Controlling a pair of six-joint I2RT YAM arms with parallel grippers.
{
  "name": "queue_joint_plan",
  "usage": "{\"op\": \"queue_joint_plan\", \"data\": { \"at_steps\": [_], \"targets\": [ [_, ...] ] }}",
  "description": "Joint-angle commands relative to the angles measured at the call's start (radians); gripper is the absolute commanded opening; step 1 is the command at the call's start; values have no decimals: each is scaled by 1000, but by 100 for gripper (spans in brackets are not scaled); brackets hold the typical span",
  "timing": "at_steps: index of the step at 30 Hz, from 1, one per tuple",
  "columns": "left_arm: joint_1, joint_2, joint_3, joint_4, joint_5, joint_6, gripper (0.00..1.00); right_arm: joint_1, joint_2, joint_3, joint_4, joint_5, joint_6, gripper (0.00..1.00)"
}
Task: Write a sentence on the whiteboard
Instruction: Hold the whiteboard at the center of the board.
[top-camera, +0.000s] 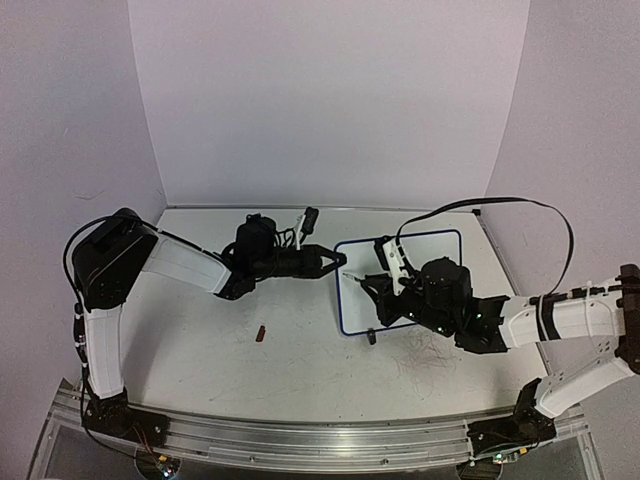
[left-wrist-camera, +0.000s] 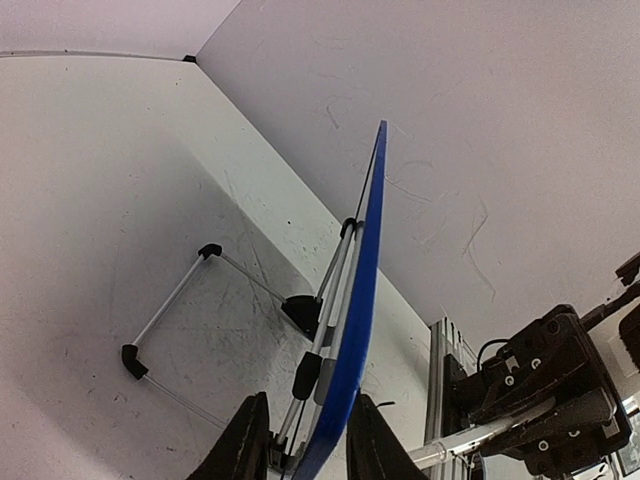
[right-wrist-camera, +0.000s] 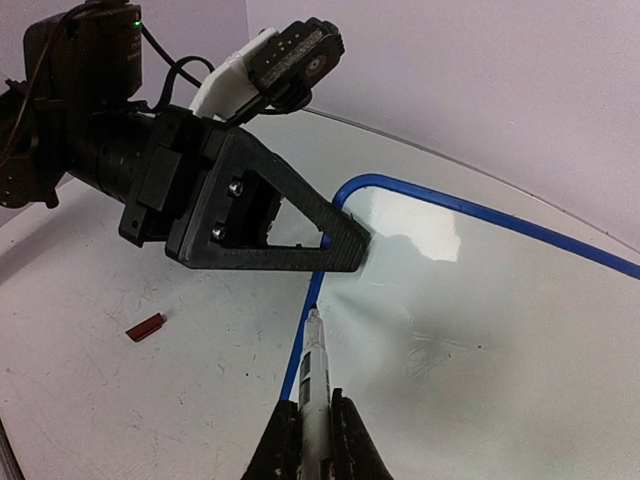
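Whiteboard: left jaws straddle its blue edge, grip cannot tell; right jaws clenched on white marker.

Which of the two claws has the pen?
The right gripper: the marker stands between its fingers. The left gripper only straddles the blue edge of the whiteboard.

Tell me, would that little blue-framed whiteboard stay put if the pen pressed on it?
Probably not unaided. The whiteboard looks thin and light, propped on a slim wire stand, so it could slide or tip; the left gripper straddles its edge, likely to steady it. Its edge looks bowed, so it may flex under the marker.
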Motion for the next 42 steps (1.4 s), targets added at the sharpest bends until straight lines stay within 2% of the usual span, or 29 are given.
{"op": "queue_joint_plan", "data": {
  "at_steps": [1,5,11,17,42],
  "targets": [
    [-2,9,32,44,12,45,25,9,11,9,58,32,-14,0],
    [-2,12,29,44,11,53,22,10,15,4,66,61,-6,0],
    [-2,20,27,44,18,67,23,10,32,6,76,58,-2,0],
    [-2,24,26,44,16,73,17,9,34,0,74,87,14,0],
    [-2,16,21,44,20,74,7,10,69,6,69,123,29,0]
  ]
}}
